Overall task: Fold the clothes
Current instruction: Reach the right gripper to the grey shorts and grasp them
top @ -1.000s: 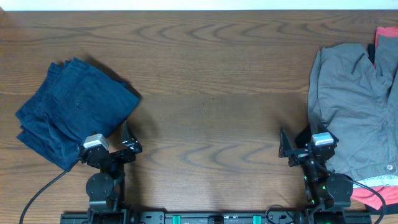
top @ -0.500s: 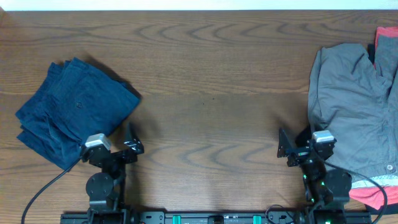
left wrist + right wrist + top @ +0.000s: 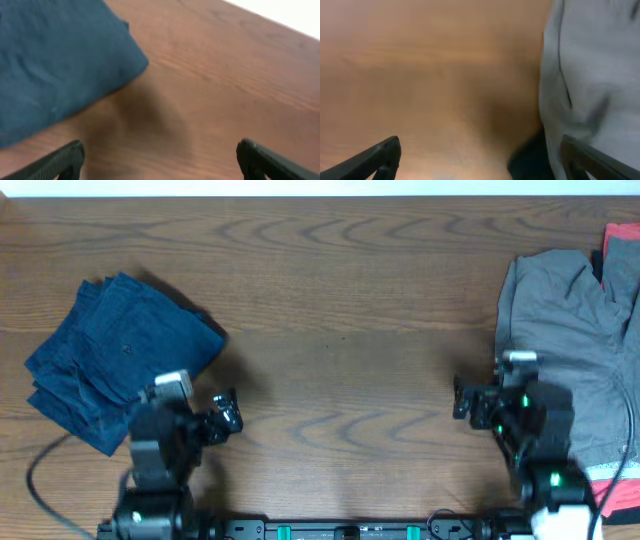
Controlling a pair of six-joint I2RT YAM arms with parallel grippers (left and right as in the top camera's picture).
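Unfolded grey shorts (image 3: 560,330) lie just to the right of the right end effector (image 3: 460,398), the nearer arm's, spread wide and empty

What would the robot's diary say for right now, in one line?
left gripper: open, empty | right gripper: open, empty | dark navy trousers: folded, left | grey cotton shorts: unfolded, right

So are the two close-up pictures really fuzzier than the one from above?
Yes. Overhead: evenly lit, crisp grain on the table. Left wrist: soft all over, the navy trousers show little texture, a dim shadow beside them. Right wrist: even blurrier, the grey shorts look washed pale, black cloth under their edge.
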